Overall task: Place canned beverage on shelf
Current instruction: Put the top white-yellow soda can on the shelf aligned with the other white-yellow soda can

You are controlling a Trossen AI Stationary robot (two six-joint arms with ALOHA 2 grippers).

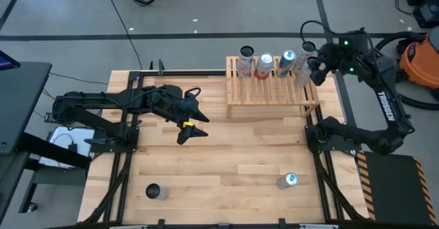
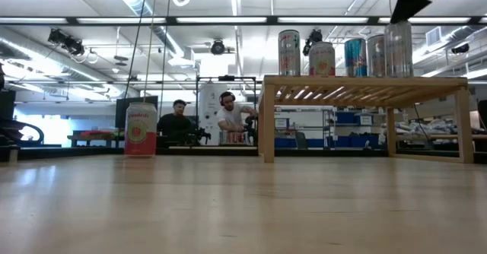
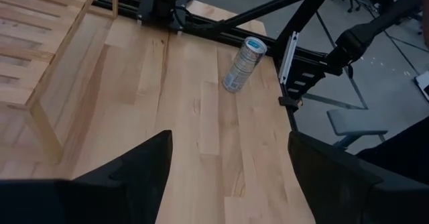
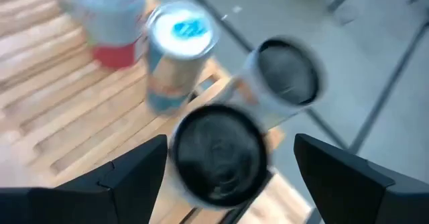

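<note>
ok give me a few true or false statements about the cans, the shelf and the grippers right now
1. Several cans stand on the shelf. True.
2. The right gripper is over the shelf's right end, jaws open, above a can. True.
3. The left gripper holds a can. False: its jaws are open and empty over the bare table.
4. No cans are left on the table. False: a silver can stands near the front right and a dark-topped can near the front left.
</note>
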